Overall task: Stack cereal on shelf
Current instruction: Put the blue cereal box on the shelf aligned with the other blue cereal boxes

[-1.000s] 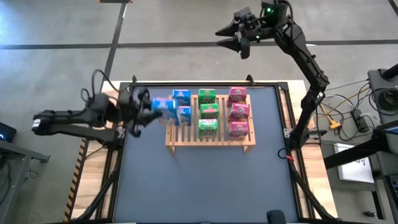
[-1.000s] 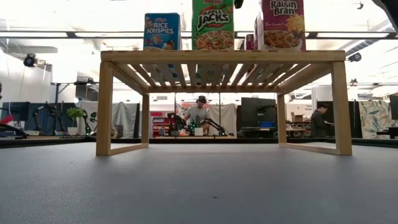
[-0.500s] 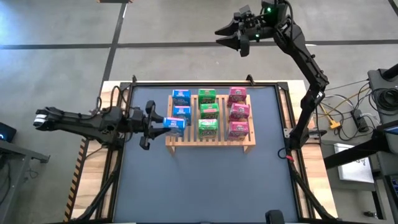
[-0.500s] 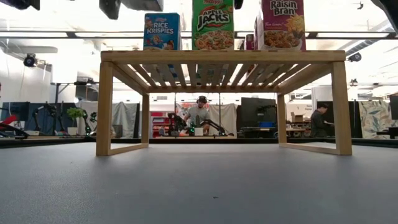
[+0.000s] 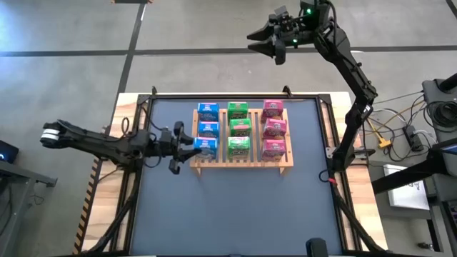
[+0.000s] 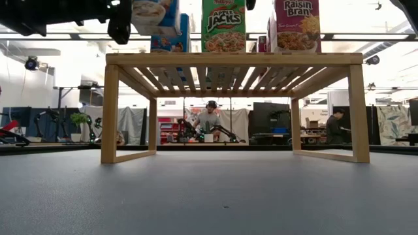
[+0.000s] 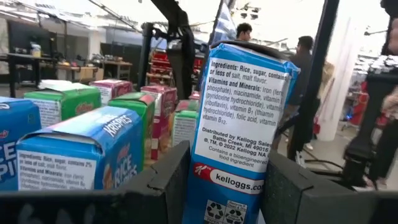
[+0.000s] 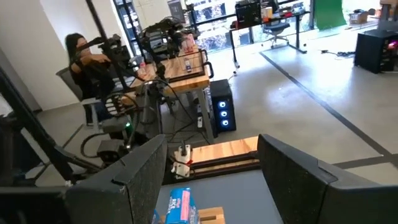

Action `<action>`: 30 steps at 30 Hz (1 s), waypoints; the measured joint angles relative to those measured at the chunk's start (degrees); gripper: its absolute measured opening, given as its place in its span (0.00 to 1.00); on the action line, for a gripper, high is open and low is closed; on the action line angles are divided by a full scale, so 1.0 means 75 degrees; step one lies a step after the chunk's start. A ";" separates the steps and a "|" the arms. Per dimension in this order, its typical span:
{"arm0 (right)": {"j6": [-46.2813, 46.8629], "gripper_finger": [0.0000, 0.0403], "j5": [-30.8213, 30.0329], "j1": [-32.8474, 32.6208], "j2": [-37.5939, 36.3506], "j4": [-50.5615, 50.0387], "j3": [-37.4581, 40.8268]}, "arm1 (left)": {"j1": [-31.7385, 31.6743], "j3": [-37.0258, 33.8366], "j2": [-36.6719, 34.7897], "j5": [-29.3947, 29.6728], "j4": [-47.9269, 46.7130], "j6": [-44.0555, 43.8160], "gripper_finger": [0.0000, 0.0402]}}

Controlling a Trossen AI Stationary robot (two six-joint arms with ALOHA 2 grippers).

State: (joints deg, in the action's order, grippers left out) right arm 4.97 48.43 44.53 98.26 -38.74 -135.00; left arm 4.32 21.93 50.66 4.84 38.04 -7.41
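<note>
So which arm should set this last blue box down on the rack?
Left. The left gripper already holds the blue box at the rack's near-left corner; the right gripper hangs empty beyond the table.

Under me lay the dark grey table mat (image 5: 235,207), framed by a pale wooden table edge (image 5: 107,187). Yellow and black cables (image 5: 389,135) trailed over the floor off to one side. Across the room a seated person (image 6: 209,119) faced a desk, and another person (image 6: 336,124) stood farther along. A third person (image 8: 84,59) sat by a wooden workbench (image 8: 183,71) beside a computer tower (image 8: 222,112).
</note>
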 joint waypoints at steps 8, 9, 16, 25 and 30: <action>-0.0070 0.60 -0.0260 0.0003 0.0000 0.0003 0.0000 | 0.0081 0.0000 0.0696 0.0244 0.0351 0.0092 0.35; -0.0085 0.59 -0.0294 0.0008 0.0000 0.0003 0.0000 | 0.0132 0.0000 0.0758 0.0285 0.0370 0.0092 0.35; -0.0148 0.59 -0.0313 0.0105 0.0000 0.0003 0.0000 | 0.0531 0.0000 0.0990 0.0908 0.0414 0.0165 0.35; -0.0204 0.58 -0.0342 0.0105 0.0006 0.0003 0.0003 | 0.0609 -0.0266 0.0800 0.1096 0.0405 0.0080 0.35; -0.0204 0.58 -0.0345 0.0105 0.0009 0.0000 0.0003 | 0.0621 -0.0658 0.0333 0.1098 0.0410 -0.0075 0.35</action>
State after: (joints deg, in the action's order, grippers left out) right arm 3.44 45.84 45.32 98.32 -38.74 -134.98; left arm 8.97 17.00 53.16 13.08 41.11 -7.97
